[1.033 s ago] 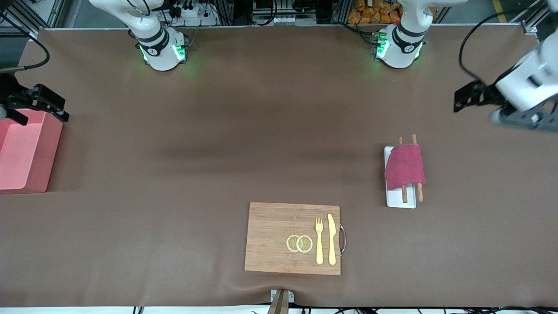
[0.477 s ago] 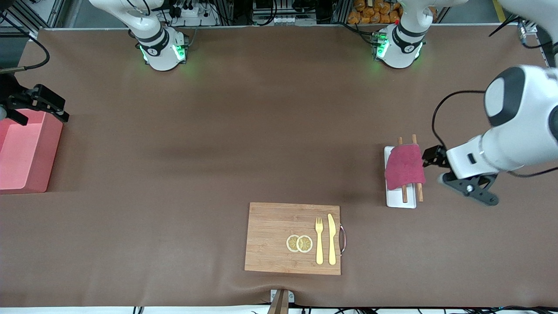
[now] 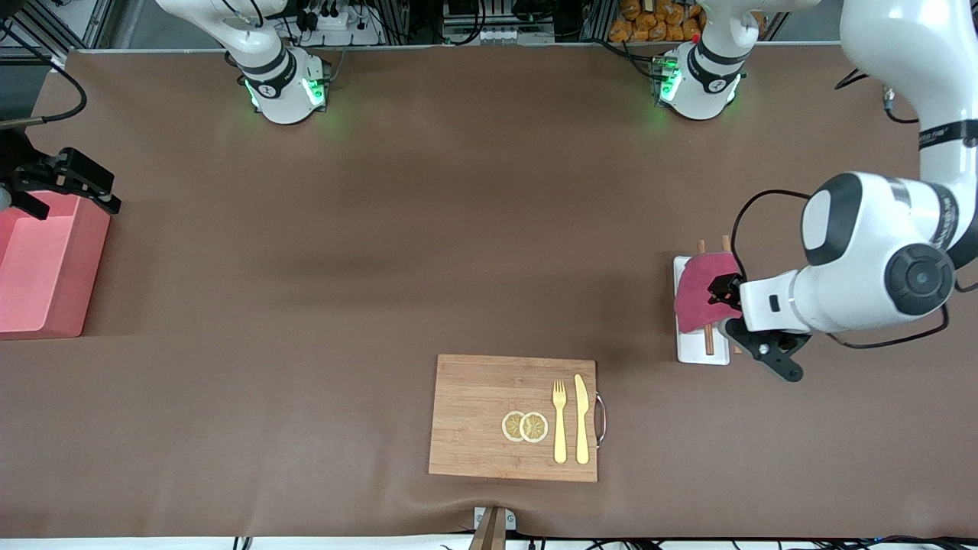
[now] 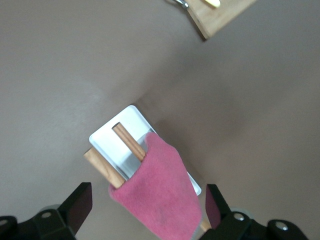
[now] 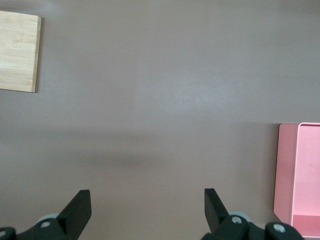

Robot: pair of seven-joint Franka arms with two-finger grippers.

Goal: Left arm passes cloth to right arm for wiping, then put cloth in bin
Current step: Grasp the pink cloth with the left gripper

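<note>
The crimson cloth [image 3: 701, 294] lies draped over two wooden sticks [image 3: 709, 340] on a small white tray [image 3: 699, 353] toward the left arm's end of the table. My left gripper [image 3: 735, 317] is open well above the cloth. In the left wrist view its fingers straddle the cloth [image 4: 162, 197], with the gripper [image 4: 147, 205] apart from it. My right gripper [image 3: 67, 179] is open and empty and waits over the edge of the pink bin [image 3: 42, 328] at the right arm's end. The right wrist view shows that gripper [image 5: 146, 202] over bare table beside the bin [image 5: 286, 175].
A wooden board [image 3: 477, 397] with two lemon slices [image 3: 525, 426], a yellow fork [image 3: 559, 420] and a yellow knife [image 3: 581, 418] lies near the front camera's edge. Its corners show in the left wrist view [image 4: 220, 17] and the right wrist view [image 5: 17, 50].
My left arm has swung in from the table's end and come down over the cloth on the tray. The right arm has not moved.
</note>
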